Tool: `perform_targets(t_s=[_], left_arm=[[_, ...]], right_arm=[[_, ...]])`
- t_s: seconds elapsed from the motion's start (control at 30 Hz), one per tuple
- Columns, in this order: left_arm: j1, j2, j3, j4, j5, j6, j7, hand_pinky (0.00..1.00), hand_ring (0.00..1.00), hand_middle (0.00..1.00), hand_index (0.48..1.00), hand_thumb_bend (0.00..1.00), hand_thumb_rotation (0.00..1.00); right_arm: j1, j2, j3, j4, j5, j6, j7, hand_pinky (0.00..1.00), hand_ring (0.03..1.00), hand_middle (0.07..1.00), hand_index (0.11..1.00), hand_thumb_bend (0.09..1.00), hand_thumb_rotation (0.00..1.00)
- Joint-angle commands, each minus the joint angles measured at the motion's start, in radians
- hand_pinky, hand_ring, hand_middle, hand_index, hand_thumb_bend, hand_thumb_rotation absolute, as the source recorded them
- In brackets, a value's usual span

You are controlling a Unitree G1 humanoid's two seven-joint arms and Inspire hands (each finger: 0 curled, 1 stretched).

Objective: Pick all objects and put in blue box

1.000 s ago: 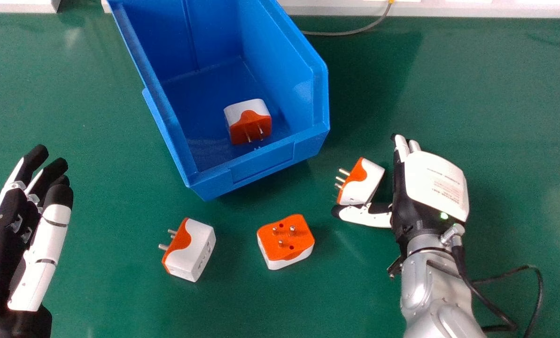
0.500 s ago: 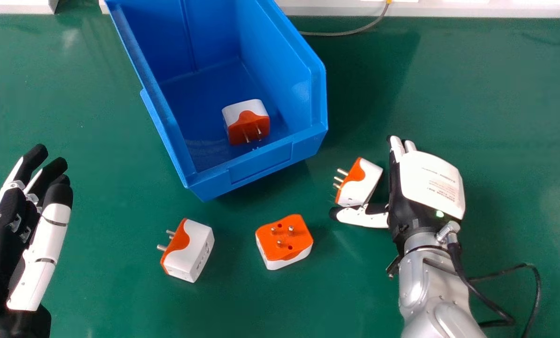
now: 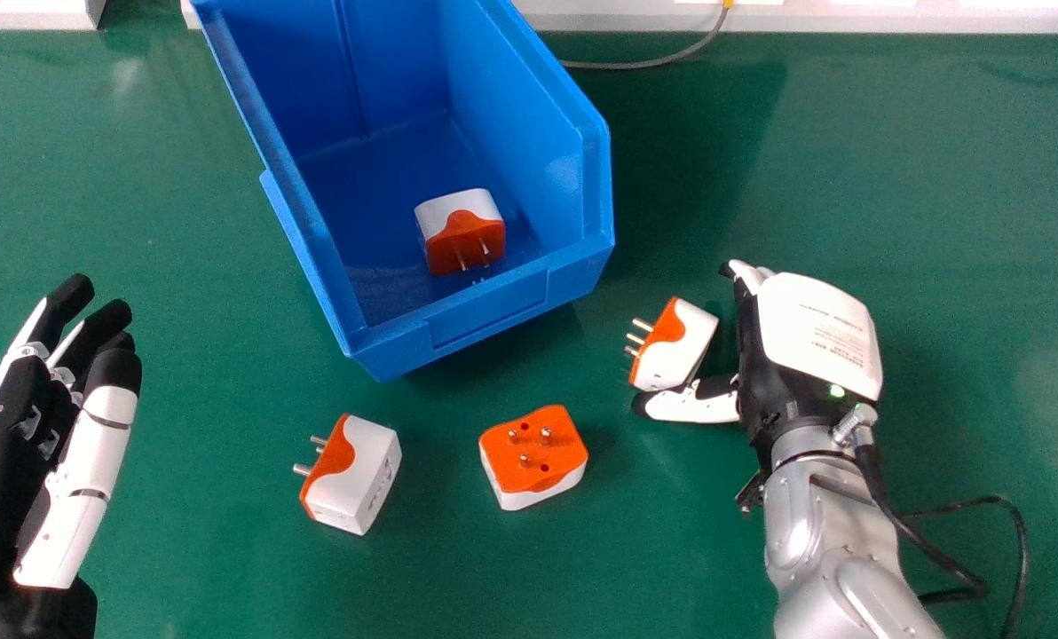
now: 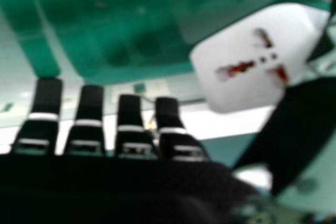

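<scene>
In the head view my right hand [image 3: 813,342] lies right of the box beside a white and orange adapter [image 3: 684,346], its thumb along the adapter's near end and its fingers extended past the far side. The right hand view has that adapter's white socket face [image 4: 247,59] close to the thumb, with the fingers of my right hand [image 4: 131,129] straight. Two more adapters rest on the table, one on its side [image 3: 356,475] and one pins-up [image 3: 538,470]. Another adapter [image 3: 449,213] sits inside the blue box [image 3: 493,321]. My left hand [image 3: 85,461] is open at the left edge.
The green table [image 3: 209,355] spreads around the box. A pale ledge [image 3: 813,18] runs along the far edge, with a thin cable [image 3: 653,64] near it. Black cables [image 3: 937,568] hang beside my right forearm.
My right hand has shifted and tilted slightly, its fingertips now a little nearer the adapter's far side. The box and adapters sit slightly farther left in the head view. The left hand looks nearly still.
</scene>
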Motion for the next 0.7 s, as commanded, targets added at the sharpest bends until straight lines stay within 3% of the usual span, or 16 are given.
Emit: perform_targets(t_s=[0.0,0.17,0.2,0.23,0.27,0.4,0.53,0.67], left_arm=[[0.011,-0.003,0.005,-0.045,-0.008,-0.001,0.006,0.9,0.88,0.88,0.899,0.48,0.6],[0.017,-0.001,0.006,-0.047,-0.007,-0.004,0.003,0.89,0.88,0.88,0.896,0.48,0.6],[0.019,-0.002,0.005,-0.051,-0.005,-0.001,0.005,0.9,0.88,0.88,0.897,0.49,0.6],[0.021,-0.003,0.004,-0.057,-0.005,0.003,0.006,0.9,0.88,0.88,0.897,0.49,0.6],[0.021,-0.002,0.003,-0.059,-0.007,0.006,0.006,0.9,0.88,0.88,0.897,0.49,0.6],[0.017,-0.001,0.003,-0.05,-0.017,-0.008,-0.006,0.9,0.88,0.88,0.897,0.49,0.6],[0.014,-0.002,0.005,-0.051,-0.022,-0.004,-0.007,0.9,0.89,0.88,0.898,0.49,0.59],[0.014,0.005,0.006,-0.055,-0.015,-0.001,-0.005,0.89,0.88,0.88,0.896,0.49,0.58]], right_arm=[[-0.007,0.001,0.008,0.027,0.028,-0.038,0.009,0.66,0.752,0.787,0.763,0.724,0.2],[-0.013,0.002,-0.002,0.071,0.048,-0.085,-0.055,0.6,0.686,0.73,0.736,0.735,0.14],[-0.014,0.0,-0.001,0.076,0.048,-0.09,-0.059,0.51,0.598,0.678,0.719,0.701,0.12],[-0.014,-0.003,0.001,0.079,0.047,-0.095,-0.062,0.51,0.598,0.678,0.719,0.701,0.12],[-0.014,-0.008,0.005,0.081,0.044,-0.103,-0.063,0.44,0.517,0.636,0.702,0.674,0.09],[-0.017,-0.03,0.013,0.102,0.045,-0.161,-0.08,0.34,0.408,0.576,0.667,0.632,0.06],[-0.015,-0.031,-0.005,0.115,0.077,-0.214,-0.091,0.31,0.403,0.566,0.647,0.609,0.05],[-0.014,-0.032,-0.018,0.12,0.102,-0.233,-0.086,0.3,0.418,0.568,0.601,0.564,0.03]])
